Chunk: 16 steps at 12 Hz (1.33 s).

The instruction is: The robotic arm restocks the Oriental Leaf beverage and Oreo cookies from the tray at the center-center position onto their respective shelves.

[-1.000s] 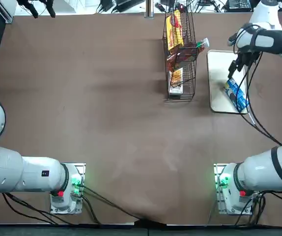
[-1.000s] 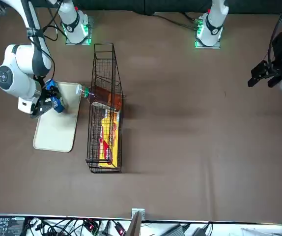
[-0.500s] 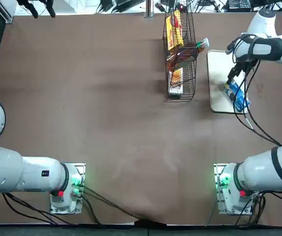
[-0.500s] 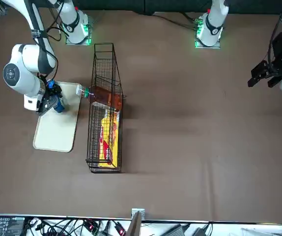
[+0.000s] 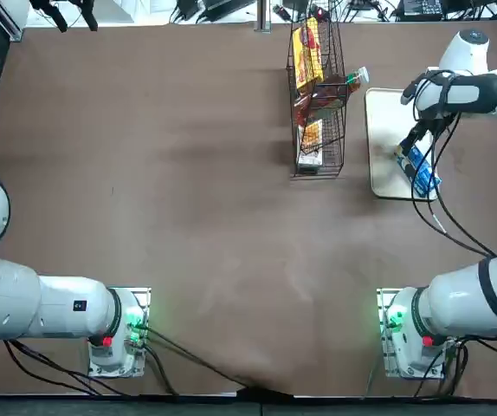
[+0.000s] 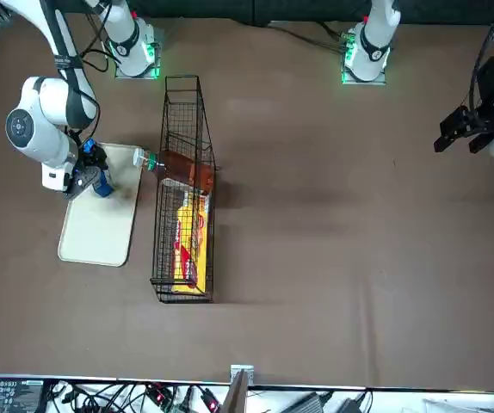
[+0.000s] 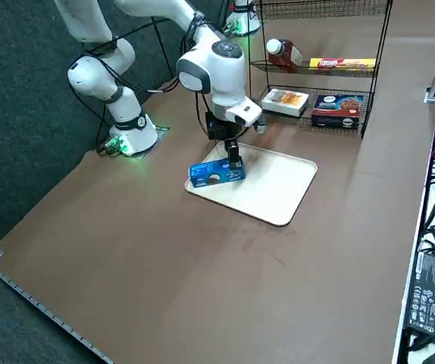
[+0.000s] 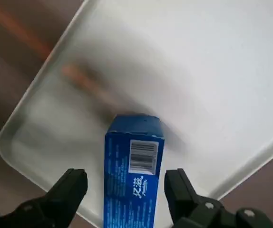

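Lowered since earlier, gripper (image 8: 127, 187) straddles Oreo packet (image 8: 132, 175), fingers apart; packet's long axis runs diagonally at tray's (image 5: 387, 113) lower right.

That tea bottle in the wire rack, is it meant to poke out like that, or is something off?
It does look odd. The Oriental Leaf beverage lies on its side in the shelves, its white cap jutting through the wires toward the tray. Otherwise things look orderly: the Oreo cookies sit at the tray's edge, with the open right tool around them.
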Each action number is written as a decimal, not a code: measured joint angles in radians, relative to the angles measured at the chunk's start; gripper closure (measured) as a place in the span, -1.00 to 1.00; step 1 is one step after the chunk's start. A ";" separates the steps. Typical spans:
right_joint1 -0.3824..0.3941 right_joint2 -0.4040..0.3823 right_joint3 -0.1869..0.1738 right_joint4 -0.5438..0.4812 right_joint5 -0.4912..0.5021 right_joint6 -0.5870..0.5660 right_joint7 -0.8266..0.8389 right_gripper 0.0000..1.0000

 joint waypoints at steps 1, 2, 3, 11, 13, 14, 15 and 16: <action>-0.002 0.001 0.000 -0.003 0.000 0.000 0.000 -1.00; -0.006 0.003 0.000 -0.005 0.000 0.000 0.000 -1.00; -0.010 0.005 0.000 -0.006 0.000 0.000 0.000 -1.00; -0.022 0.040 -0.001 -0.039 0.000 0.056 0.001 -0.98; -0.023 0.042 -0.001 -0.061 0.000 0.092 0.001 -0.96; -0.023 0.044 -0.001 -0.068 0.000 0.102 0.001 -0.96; -0.023 0.048 -0.001 -0.070 0.000 0.109 0.001 -0.94; -0.024 0.053 -0.001 -0.071 0.000 0.115 0.001 -0.94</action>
